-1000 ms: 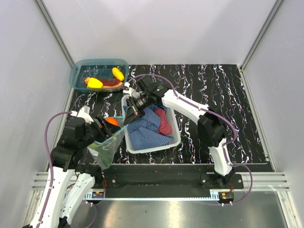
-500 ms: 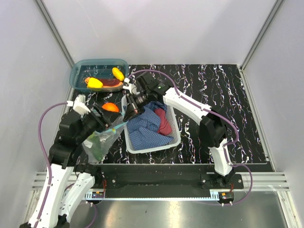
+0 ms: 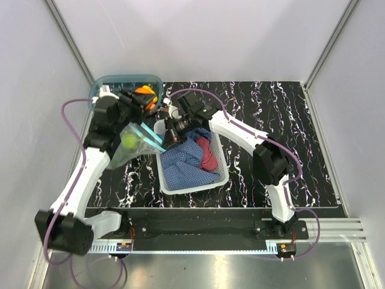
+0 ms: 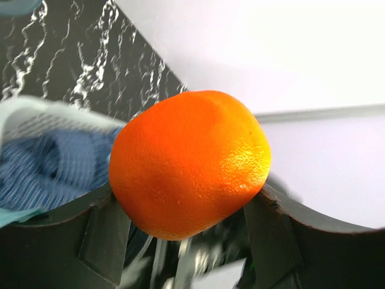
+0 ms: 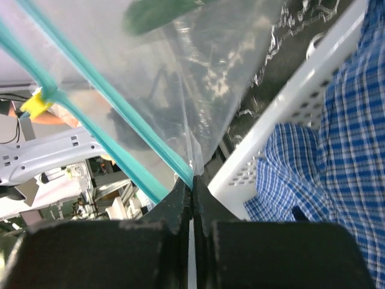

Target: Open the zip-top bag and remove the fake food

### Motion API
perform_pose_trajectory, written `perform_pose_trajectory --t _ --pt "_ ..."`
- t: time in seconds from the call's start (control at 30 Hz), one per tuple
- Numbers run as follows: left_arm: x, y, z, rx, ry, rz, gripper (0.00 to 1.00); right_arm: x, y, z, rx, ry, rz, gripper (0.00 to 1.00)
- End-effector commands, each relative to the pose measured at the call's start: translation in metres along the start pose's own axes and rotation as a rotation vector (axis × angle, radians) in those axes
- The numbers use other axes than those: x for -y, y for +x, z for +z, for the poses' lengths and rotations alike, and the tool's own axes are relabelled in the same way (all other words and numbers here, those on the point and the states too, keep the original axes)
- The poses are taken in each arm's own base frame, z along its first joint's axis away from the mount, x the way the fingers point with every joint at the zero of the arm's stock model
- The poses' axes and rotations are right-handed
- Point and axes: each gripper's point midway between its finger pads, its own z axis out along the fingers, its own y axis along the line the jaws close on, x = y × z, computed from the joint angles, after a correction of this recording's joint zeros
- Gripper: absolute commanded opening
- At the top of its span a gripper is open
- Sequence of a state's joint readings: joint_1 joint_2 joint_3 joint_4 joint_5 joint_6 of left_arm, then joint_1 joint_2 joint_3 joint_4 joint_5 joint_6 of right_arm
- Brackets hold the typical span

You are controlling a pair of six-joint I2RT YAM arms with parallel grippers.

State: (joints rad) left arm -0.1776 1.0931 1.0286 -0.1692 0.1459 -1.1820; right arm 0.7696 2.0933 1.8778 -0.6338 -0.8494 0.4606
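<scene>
The right tool (image 3: 171, 135) pinches the zip-top bag (image 3: 127, 152) at its teal strip. The bag stretches diagonally toward lower left, mouth facing upper right. The left tool (image 3: 144, 97) grips an orange fake fruit (image 4: 189, 162), upper left.

My left arm (image 3: 84, 174) and right arm (image 3: 240, 133) wear white shells over black joints. A purple cable (image 3: 64, 111) loops along each. My right claw (image 5: 192, 189) has matt black, scuffed fingers (image 5: 162, 241).
</scene>
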Motion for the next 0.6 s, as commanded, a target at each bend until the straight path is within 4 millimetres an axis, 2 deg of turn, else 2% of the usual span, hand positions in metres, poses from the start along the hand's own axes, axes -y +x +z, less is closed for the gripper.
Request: perform_pose_trajectory --t 0.0,0.03,0.07,0.1,0.13,0.17,0.2,0.23,0.27,0.33,0.4,0.5,0.53,0.57 --pt "0.042 -0.090 0.026 0.270 0.069 -0.101 0.00 -0.012 0.001 -0.011 0.015 -0.007 0.015 0.00" --pt "0.038 -0.096 0.034 0.278 0.055 -0.121 0.00 -0.011 0.001 -0.009 0.013 -0.008 0.016 0.00" --pt "0.014 -0.096 0.055 0.262 -0.022 -0.155 0.00 -0.011 0.001 -0.009 0.011 -0.010 0.015 0.00" --pt "0.018 -0.109 0.060 0.279 -0.027 -0.200 0.00 -0.011 0.000 -0.008 0.009 -0.015 0.014 0.00" --pt "0.013 -0.112 0.068 0.278 -0.050 -0.221 0.00 -0.009 -0.001 -0.006 0.007 -0.014 0.016 0.00" --pt "-0.004 -0.113 0.083 0.268 -0.103 -0.244 0.00 -0.008 -0.002 -0.006 0.008 -0.014 0.019 0.00" --pt "-0.002 -0.121 0.088 0.283 -0.089 -0.253 0.00 -0.008 -0.004 -0.005 0.009 -0.017 0.016 0.00" --pt "0.011 -0.126 0.091 0.282 -0.051 -0.245 0.00 -0.005 -0.004 -0.003 0.004 -0.016 0.023 0.00" --pt "0.010 -0.128 0.097 0.281 -0.054 -0.244 0.00 -0.005 -0.006 -0.003 0.006 -0.020 0.020 0.00" --pt "0.030 -0.131 0.100 0.261 0.011 -0.204 0.00 0.003 -0.010 -0.003 0.007 -0.017 0.041 0.00" --pt "0.040 -0.123 0.099 0.206 0.037 -0.173 0.00 0.006 -0.015 -0.005 0.018 -0.015 0.049 0.00" --pt "0.046 -0.109 0.079 0.157 0.048 -0.155 0.00 0.016 -0.026 -0.010 0.039 -0.009 0.065 0.00" --pt "0.055 -0.104 0.062 0.147 0.068 -0.158 0.00 0.022 -0.030 -0.012 0.046 -0.004 0.077 0.00" --pt "0.037 -0.095 0.058 0.127 0.035 -0.182 0.00 0.022 -0.035 -0.015 0.058 -0.003 0.073 0.00"
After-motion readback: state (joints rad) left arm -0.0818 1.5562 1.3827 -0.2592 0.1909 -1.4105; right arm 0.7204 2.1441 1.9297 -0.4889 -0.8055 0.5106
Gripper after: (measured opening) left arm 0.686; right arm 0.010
